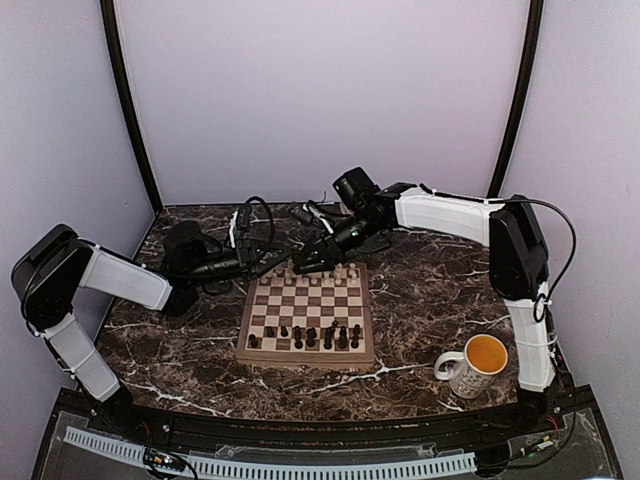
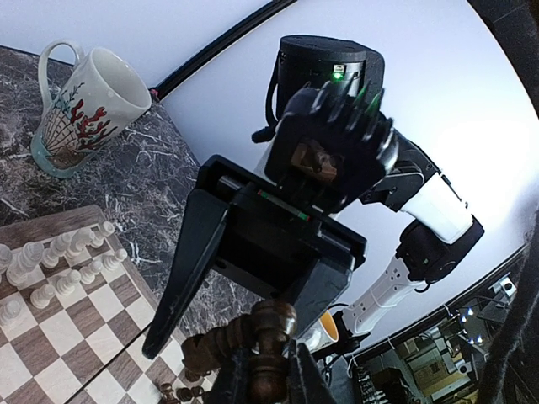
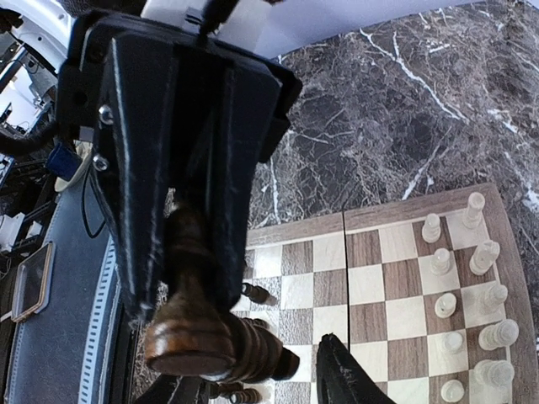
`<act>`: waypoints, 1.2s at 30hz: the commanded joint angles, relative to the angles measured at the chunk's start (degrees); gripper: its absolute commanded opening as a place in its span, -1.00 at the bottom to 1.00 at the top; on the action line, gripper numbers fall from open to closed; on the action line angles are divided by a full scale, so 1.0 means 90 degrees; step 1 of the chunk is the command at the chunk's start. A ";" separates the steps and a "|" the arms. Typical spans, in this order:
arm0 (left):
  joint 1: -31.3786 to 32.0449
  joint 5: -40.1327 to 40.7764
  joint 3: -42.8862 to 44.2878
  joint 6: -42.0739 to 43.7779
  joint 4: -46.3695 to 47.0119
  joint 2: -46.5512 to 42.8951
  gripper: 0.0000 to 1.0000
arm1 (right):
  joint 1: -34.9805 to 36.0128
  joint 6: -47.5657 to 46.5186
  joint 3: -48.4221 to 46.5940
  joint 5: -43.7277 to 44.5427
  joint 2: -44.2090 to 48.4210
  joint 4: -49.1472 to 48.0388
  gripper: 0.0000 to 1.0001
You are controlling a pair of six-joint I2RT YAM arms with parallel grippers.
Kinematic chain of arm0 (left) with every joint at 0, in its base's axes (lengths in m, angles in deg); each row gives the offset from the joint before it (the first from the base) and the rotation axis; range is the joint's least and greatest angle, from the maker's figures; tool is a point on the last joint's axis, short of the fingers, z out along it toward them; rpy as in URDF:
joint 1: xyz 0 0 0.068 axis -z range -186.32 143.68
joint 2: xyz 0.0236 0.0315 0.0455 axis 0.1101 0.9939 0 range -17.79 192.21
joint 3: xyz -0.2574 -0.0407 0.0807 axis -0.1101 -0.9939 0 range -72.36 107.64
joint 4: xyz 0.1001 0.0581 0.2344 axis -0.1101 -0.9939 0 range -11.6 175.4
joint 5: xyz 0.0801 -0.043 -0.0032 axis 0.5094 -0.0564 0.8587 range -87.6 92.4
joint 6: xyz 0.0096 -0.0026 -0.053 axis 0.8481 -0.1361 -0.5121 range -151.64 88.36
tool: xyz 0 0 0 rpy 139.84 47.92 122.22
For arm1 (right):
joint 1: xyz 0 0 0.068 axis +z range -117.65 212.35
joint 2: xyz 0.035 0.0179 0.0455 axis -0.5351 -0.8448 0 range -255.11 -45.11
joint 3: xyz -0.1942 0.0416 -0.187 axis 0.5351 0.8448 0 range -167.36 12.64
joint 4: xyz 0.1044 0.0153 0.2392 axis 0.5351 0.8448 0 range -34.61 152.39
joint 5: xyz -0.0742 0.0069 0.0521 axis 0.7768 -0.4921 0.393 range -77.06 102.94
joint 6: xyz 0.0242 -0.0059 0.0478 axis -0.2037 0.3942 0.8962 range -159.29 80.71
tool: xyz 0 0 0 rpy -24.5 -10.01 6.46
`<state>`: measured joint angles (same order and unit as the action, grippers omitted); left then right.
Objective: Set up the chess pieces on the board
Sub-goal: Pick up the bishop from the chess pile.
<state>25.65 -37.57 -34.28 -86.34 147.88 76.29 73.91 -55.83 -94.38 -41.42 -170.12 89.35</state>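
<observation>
The dark chess piece is clamped in the left gripper over the far edge of the board, between the parted, empty jaws of the right gripper. If it is released too early, it could be dropped and the white pieces toppled.

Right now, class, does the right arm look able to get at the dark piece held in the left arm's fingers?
Probably yes: the right arm's fingers stand open right beside the dark piece, which is gripped by the left arm's fingers; nothing lies between.
</observation>
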 commanded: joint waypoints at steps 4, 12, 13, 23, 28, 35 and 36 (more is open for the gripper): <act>-0.0026 -0.0167 -0.0081 -0.0199 0.0448 0.0046 -0.95 | 0.0021 0.0128 -0.0266 -0.0503 0.0172 -0.0327 -0.25; -0.0028 -0.0227 0.0031 0.0170 -0.0183 -0.0136 -0.95 | -0.0016 0.0037 -0.0070 -0.0394 0.0123 -0.0149 -0.69; -0.0029 -0.0227 0.0077 0.0346 -0.0503 -0.0228 -0.95 | -0.0039 0.0006 0.0015 -0.0322 0.0159 -0.0145 -0.70; -0.0028 0.0904 0.1820 0.3887 -0.6927 -0.1348 -0.95 | -0.0266 -0.0661 0.0847 0.0718 0.0414 0.0310 -0.75; -0.0028 0.1681 0.3324 0.5160 -1.0185 -0.0765 -0.94 | -0.0292 -0.0716 0.1240 0.1087 0.0577 0.0237 -0.75; 0.0010 0.2313 0.4297 0.5509 -1.1980 0.0094 -0.94 | -0.0301 -0.0768 0.1168 0.1372 0.0588 0.0372 -0.74; 0.0042 0.2362 0.4360 0.5518 -1.2077 0.0203 -0.94 | -0.0301 -0.0770 0.1134 0.1368 0.0583 0.0404 -0.74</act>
<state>25.67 -20.36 2.27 -40.88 54.12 75.37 71.31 -61.73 -83.54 -30.65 -167.34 92.38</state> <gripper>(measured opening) 0.137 0.155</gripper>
